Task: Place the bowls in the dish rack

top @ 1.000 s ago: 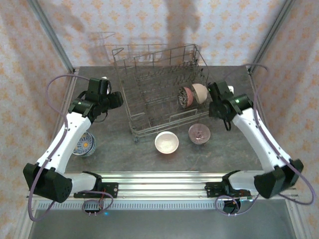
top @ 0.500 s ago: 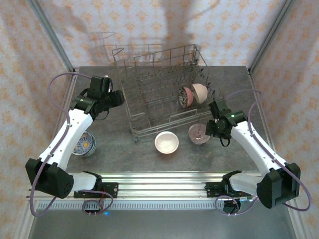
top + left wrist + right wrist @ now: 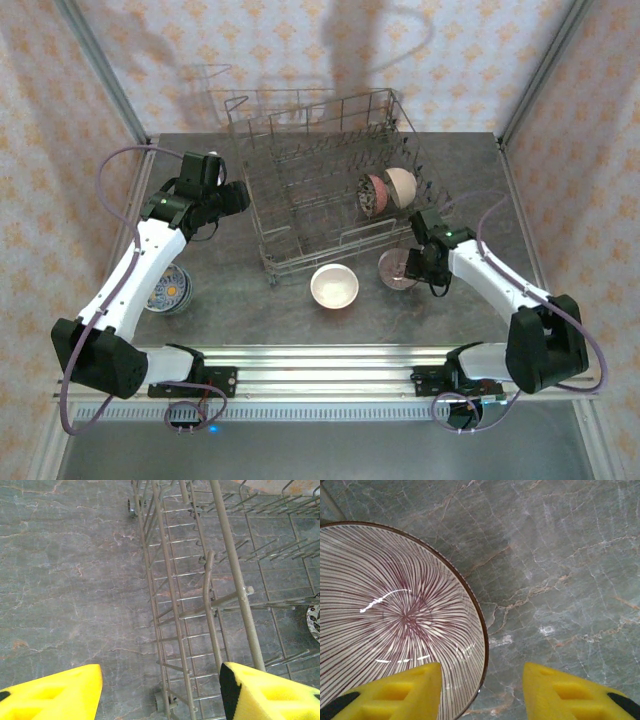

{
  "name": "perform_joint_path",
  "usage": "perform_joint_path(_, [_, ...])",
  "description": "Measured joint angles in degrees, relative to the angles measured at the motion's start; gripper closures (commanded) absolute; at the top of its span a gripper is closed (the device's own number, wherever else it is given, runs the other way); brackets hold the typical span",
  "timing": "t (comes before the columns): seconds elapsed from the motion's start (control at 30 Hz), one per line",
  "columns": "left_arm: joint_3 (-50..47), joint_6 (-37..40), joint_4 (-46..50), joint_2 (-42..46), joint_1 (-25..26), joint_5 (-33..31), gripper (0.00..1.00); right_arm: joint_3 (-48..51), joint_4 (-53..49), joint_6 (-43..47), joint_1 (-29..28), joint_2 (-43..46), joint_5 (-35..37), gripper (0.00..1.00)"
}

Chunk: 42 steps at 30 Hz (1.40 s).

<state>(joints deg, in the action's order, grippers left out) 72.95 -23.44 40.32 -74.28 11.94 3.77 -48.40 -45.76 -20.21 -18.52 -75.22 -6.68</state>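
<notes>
- The right gripper [image 3: 482,680] has its jaws apart and astride the rim of the purple-striped bowl [image 3: 395,610]. 1 yellow pad [image 3: 400,685] is over the inside, the other is over the bare table [image 3: 560,570].
- To grasp well, I would lower until the rim sits deep between the pads, then close gently. The glazed rim may slip, so it is safer to lift straight up before any tilt.
- This bowl stands upright on the table, just in front of the dish rack [image 3: 262,225] and near a white bowl [image 3: 334,286].
- 2 bowls stand on edge among the tines at the rack's right side: a patterned bowl [image 3: 372,195] and a cream bowl [image 3: 402,185]. The tines beside them look like a good target.
- The left gripper [image 3: 160,680] hovers over the rack's left wall with its jaws apart, holding nothing. A blue-patterned bowl [image 3: 168,290] waits on the table's left side.
- I can read no brand, label or writing.
</notes>
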Motion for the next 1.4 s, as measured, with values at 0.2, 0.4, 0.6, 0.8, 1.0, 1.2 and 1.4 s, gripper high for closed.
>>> perform_joint_path(0.2, [0.0, 0.0, 0.0, 0.0, 0.0, 0.0, 0.34, 0.3, 2.4, -0.2, 0.0, -4.1, 0.1, 0.65])
perform_joint_path(0.4, [0.0, 0.6, 0.0, 0.0, 0.0, 0.0, 0.34, 0.2, 2.5, 0.0, 0.0, -6.6, 1.2, 0.8])
perform_joint_path(0.6, [0.0, 1.0, 0.0, 0.0, 0.0, 0.0, 0.34, -2.2, -0.1, 0.5, 0.3, -7.4, 1.2, 1.0])
perform_joint_path(0.8, [0.4, 1.1, 0.0, -1.1, 0.0, 0.0, 0.33, -5.0, -5.5, 1.2, 0.3, -7.0, 2.9, 1.0])
perform_joint_path(1.0, [1.1, 1.1, -0.1, -2.0, -0.1, 0.2, 0.33, -7.5, -8.0, 2.5, 0.3, -6.0, 8.5, 1.0])
perform_joint_path(1.2, [1.3, 1.2, -0.1, -2.3, -0.1, 0.2, 0.33, -9.7, -12.8, 2.4, 0.3, -4.3, 12.4, 1.0])
perform_joint_path(1.4, [1.3, 1.8, -0.1, -2.3, -0.5, 0.3, 0.33, -18.3, -19.3, 2.4, 0.3, -2.6, 18.9, 1.0])
